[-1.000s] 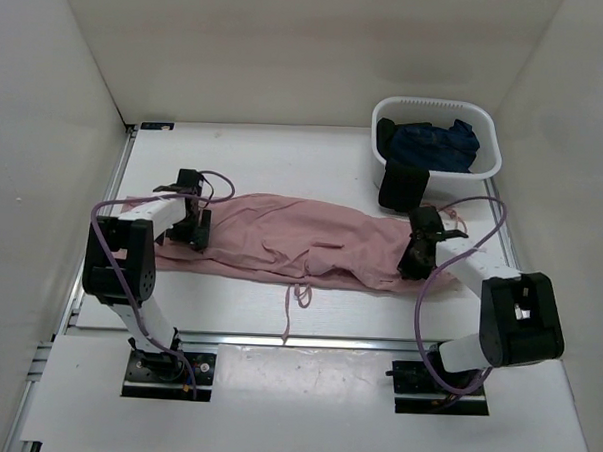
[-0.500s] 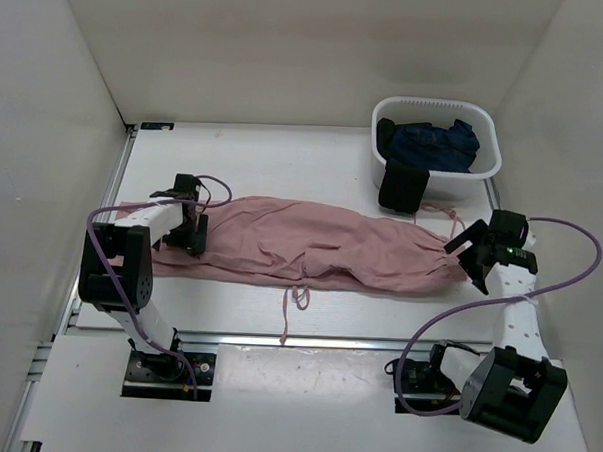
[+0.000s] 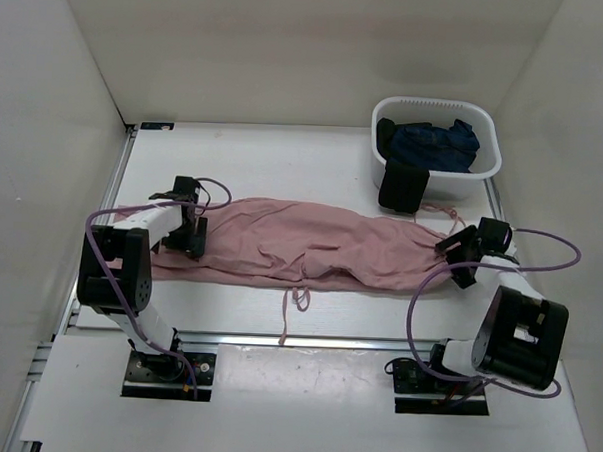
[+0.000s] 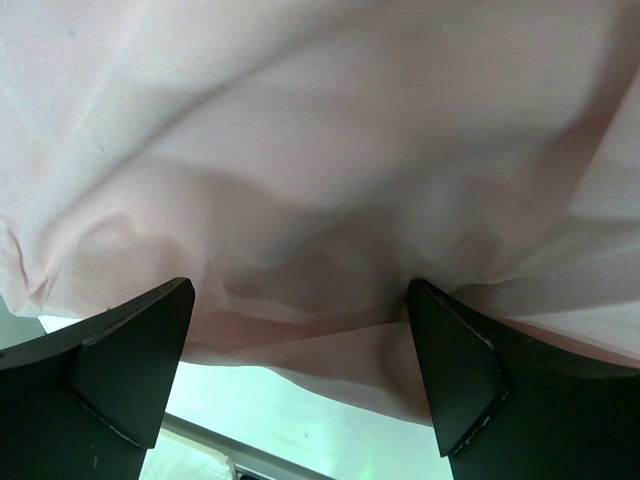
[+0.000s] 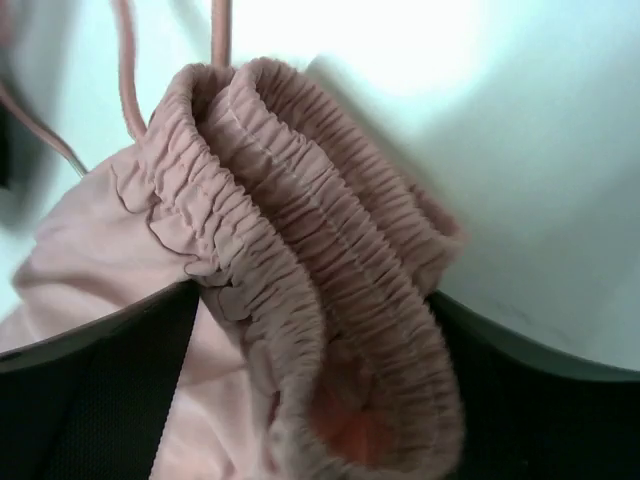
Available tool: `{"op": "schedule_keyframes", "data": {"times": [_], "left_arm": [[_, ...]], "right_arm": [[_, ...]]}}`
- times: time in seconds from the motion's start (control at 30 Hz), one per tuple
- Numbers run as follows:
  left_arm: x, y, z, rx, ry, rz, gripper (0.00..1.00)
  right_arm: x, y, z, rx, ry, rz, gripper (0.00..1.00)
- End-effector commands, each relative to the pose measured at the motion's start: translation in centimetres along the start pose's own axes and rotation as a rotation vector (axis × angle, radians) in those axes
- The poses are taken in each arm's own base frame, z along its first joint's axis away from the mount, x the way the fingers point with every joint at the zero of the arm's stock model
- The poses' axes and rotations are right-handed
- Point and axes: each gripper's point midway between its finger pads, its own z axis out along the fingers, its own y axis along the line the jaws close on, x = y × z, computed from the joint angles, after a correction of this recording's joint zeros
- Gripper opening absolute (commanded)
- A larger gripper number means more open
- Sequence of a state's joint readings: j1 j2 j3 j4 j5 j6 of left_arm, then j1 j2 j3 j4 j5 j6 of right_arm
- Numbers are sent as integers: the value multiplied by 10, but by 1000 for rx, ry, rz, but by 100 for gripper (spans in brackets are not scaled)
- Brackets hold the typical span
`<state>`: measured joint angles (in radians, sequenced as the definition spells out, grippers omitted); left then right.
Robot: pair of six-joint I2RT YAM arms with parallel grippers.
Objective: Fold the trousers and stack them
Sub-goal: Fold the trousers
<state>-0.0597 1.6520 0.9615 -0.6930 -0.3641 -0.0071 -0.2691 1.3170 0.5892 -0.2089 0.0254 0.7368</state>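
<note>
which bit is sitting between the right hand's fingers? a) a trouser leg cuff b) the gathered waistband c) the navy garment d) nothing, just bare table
b: in the right wrist view the ruffled, gathered waistband of the pink trousers sits inside the open right hand.

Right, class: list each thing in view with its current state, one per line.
trousers, spread out lengthwise, unfolded
left gripper, open over the leg end
right gripper, open around the waistband
basket, upright, holding the navy garment
navy garment, crumpled in the basket
black cloth, draped over the basket's front rim
</note>
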Motion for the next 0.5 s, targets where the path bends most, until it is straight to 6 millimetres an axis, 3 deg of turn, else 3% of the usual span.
{"op": "schedule_keyframes", "data": {"times": [0.0,0.03,0.07,0.13,0.23,0.3,0.33,0.4,0.47], "left_arm": [[46,-3,6,17,150,53,100],[46,-3,6,17,150,53,100],[46,0,6,5,150,54,100],[51,1,7,-7,159,59,100],[49,4,5,-17,148,55,100],[48,5,0,-17,141,52,100],[44,3,-3,3,137,49,100],[36,-1,-17,46,115,48,100],[12,-8,-37,124,43,21,100]], "right_arm": [[21,-19,30,63,67,63,77],[25,-25,31,89,81,64,41],[20,-25,31,105,66,76,23],[10,-37,28,146,36,126,0],[-9,-45,14,141,-16,165,0],[-45,-38,-7,99,-113,156,0],[-51,-38,-17,114,-127,131,0],[-83,-35,-46,153,-232,49,0],[-115,-23,-84,186,-320,2,0]]}}
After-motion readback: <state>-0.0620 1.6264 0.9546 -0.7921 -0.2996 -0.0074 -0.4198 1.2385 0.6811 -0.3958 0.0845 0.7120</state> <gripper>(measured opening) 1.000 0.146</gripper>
